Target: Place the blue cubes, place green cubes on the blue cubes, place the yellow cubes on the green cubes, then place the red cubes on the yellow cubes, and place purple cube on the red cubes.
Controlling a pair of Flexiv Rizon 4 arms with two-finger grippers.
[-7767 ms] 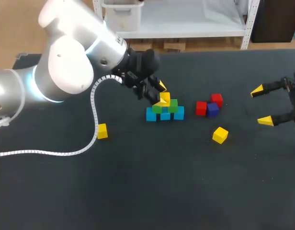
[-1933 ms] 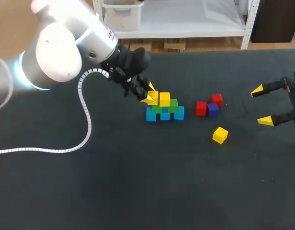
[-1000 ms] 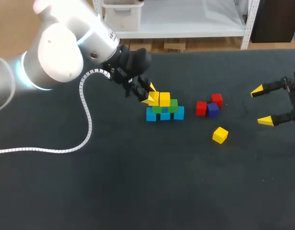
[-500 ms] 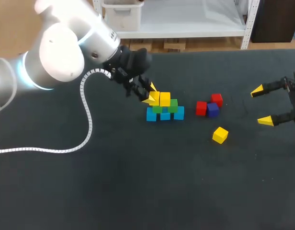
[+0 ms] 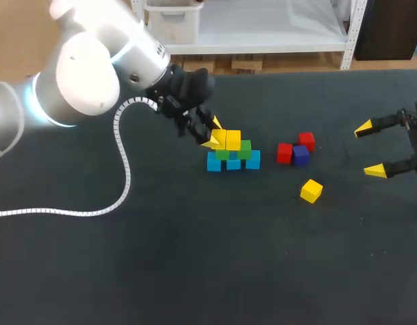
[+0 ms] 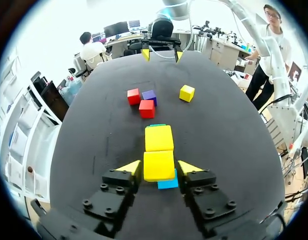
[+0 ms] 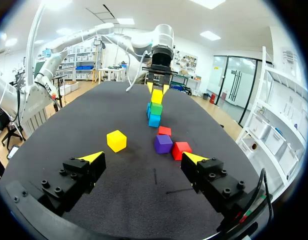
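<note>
The left gripper, angled in from the stack's 10 o'clock, is opening around a yellow cube atop the green cubes, flush against the second yellow cube dead ahead (a straight back-out should clear it), while the right gripper hangs wide open at 3 o'clock.

We've got one dark, matte counter w/ a cloth-like top, same flat colour front to back. A white ribbed cable lies on the counter's left part: it comes in at the counter's left edge, runs toward the counter's middle, then bends in a loop toward the far edge & lifts off the surface. On the counter's right part, in the right wrist view, we make out a few thin dark marks on the cloth; can't tell what they are.
</note>
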